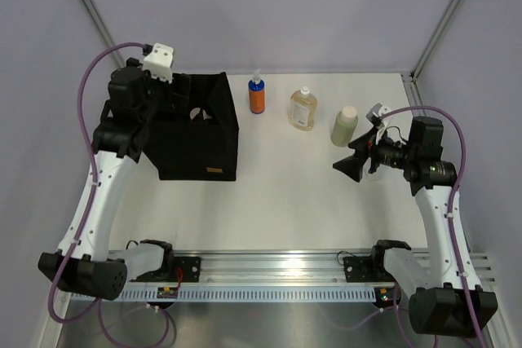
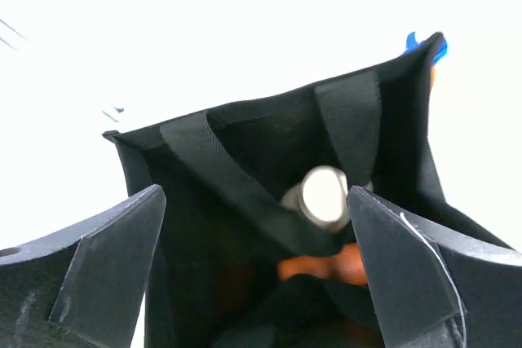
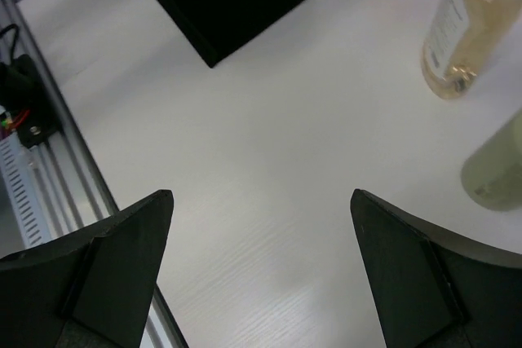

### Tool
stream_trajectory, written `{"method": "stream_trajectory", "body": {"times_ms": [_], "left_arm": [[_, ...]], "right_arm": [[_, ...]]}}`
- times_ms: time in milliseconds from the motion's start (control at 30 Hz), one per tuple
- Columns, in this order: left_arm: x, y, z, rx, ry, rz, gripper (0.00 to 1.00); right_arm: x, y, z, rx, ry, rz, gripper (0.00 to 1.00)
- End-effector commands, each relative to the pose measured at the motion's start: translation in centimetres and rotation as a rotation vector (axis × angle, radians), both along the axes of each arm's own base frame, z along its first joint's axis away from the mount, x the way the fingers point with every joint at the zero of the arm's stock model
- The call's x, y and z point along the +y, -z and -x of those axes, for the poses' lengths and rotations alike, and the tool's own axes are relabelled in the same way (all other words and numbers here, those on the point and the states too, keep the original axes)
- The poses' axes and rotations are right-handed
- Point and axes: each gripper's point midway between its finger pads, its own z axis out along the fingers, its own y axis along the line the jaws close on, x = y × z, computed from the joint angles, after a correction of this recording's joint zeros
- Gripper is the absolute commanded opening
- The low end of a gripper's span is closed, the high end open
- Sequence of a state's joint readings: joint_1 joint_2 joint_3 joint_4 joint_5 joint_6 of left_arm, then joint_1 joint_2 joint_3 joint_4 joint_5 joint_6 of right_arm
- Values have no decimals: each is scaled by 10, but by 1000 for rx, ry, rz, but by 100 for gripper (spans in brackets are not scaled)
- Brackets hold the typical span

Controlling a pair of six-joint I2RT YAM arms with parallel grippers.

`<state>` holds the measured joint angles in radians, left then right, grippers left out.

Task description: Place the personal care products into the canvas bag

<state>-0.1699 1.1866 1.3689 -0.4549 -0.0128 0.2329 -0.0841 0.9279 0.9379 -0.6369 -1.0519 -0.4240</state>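
Bag [image 1: 200, 132] sits upper left on the desk [image 1: 285, 201], a capped bottle [image 2: 325, 195] inside. My left tool [image 2: 254, 201] hangs released over its mouth, and my right tool [image 3: 261, 201] is released too. Withdrawing carelessly could snag a strap [image 2: 236, 177], toppling it.

Overhead view, wrist close-ups, bag [image 1: 204, 140] shared

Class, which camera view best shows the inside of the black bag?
The left wrist view: it looks into the canvas bag, where a pale round cap and something orange lie. The top view shows the mouth partly covered by the left arm. The right wrist view shows only an outer corner.
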Motion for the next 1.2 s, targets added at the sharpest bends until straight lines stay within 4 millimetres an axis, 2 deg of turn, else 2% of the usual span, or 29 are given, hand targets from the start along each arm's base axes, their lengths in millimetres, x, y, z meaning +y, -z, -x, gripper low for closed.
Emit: {"method": "stream_trajectory", "body": {"times_ms": [0,33,67,100,133,167,233,267,300,433,467,500,533,600,633,733,867,1067,1167], "left_arm": [[-9,-61,34,-124,18,192,99],[-10,-64,41,-133,21,226,99],[-16,-69,57,-143,40,298,99],[-20,-71,65,-151,64,330,99],[-25,-71,74,-157,97,354,99],[-34,-66,90,-153,145,410,99],[-42,-63,104,-159,191,457,99],[-49,-66,121,-166,240,508,99],[-55,-49,124,-131,266,519,99],[-79,-18,153,-46,416,583,99],[-90,-14,163,-20,496,605,99],[-95,-11,172,-17,539,609,99],[-100,6,175,29,562,622,99],[-107,16,188,63,626,639,99],[-109,28,190,92,636,646,99],[-114,38,201,126,678,664,99],[-120,40,217,168,748,685,99],[-124,43,220,184,774,704,99],[-125,46,219,197,780,725,99]], "right_arm": [[-38,-13,-31,-27,285,126,99],[-48,-16,-36,0,376,127,99],[-69,-16,-45,5,503,182,99],[-80,-28,-49,-7,573,198,99],[-91,-28,-53,14,646,216,100],[-116,-28,-59,22,788,268,99],[-134,-33,-64,46,890,299,99],[-145,-31,-65,60,949,333,99],[-149,-31,-66,65,963,344,99],[-145,3,-73,195,909,393,99],[-142,10,-74,222,889,396,100],[-142,22,-77,265,881,413,100],[-142,29,-79,282,874,421,100],[-148,47,-85,314,878,460,100],[-149,52,-86,324,872,474,100],[-151,69,-91,342,858,504,100],[-157,83,-100,348,862,534,99],[-171,116,-109,391,900,611,99],[-171,124,-110,397,892,614,94]]}}
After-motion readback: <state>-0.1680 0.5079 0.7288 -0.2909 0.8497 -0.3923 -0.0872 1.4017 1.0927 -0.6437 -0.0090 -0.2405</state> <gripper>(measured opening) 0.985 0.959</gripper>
